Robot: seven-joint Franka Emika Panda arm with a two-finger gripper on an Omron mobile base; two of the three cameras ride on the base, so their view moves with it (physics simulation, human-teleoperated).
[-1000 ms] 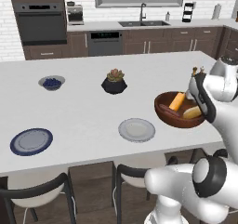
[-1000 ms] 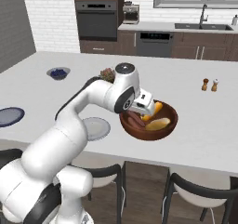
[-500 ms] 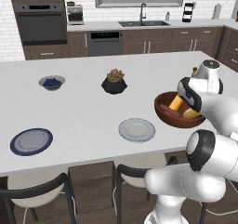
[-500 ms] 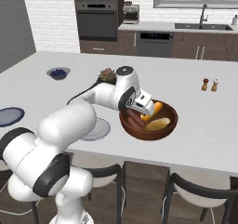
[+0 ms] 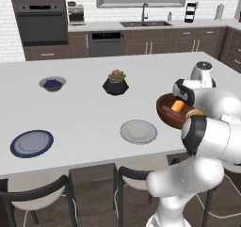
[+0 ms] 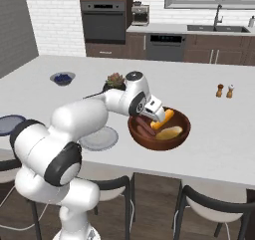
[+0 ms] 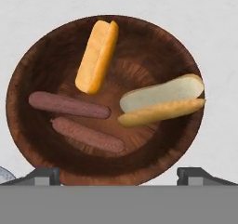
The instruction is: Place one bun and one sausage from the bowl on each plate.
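The dark reddish-brown bowl (image 7: 28,125) (image 6: 182,134) (image 5: 164,111) stands near the counter's right end. Inside lie two buns, one yellow-orange (image 7: 96,56) (image 6: 164,118) (image 5: 177,106), one paler and split (image 7: 162,100) (image 6: 170,132), and two sausages (image 7: 69,105) (image 7: 88,135) (image 6: 145,128) side by side. My gripper (image 7: 123,176) (image 6: 158,116) hovers open just over the bowl, fingertips (image 7: 46,174) spread wide with nothing between them. The light grey plate (image 5: 139,131) (image 6: 99,138) lies left of the bowl. The blue-rimmed plate (image 5: 32,142) (image 6: 10,123) is far left.
A small grey bowl of blue berries (image 5: 52,83) (image 6: 63,77) and a black plant pot (image 5: 116,83) (image 6: 115,80) stand farther back. Salt and pepper shakers (image 6: 224,90) are beyond the bowl. Chairs (image 5: 42,193) line the counter's near edge.
The arm's upper links have swung to a new pose. The hand has stayed over the bowl, slightly lower. Nothing in the bowl has moved.
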